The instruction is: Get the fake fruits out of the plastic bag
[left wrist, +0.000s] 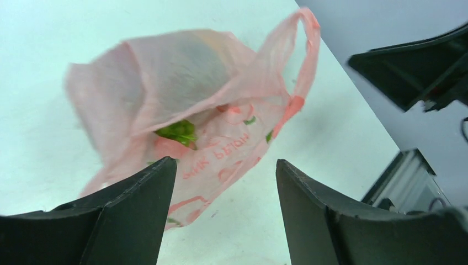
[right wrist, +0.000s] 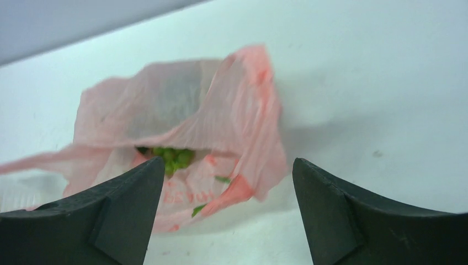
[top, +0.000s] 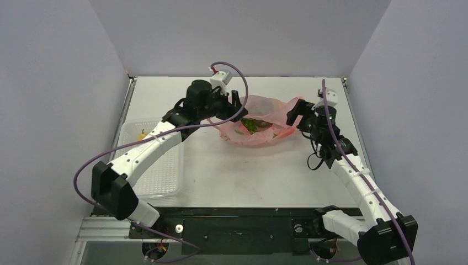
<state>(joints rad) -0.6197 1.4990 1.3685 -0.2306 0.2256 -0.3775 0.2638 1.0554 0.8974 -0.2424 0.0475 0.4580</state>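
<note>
Thin, translucent pink plastic bag (top: 259,126) lies crumpled at far centre of white desk (top: 248,171), mouth gaping toward both wrist cameras. Light green plastic grape bunch (right wrist: 172,156) sits inside. Left arm is stretched forward, left hand (left wrist: 226,165) near the bag's left side, fingers spread, gripping nothing. Right arm is bent inward, right hand (right wrist: 227,165) just beside the bag's right side, likewise spread and empty.
</note>
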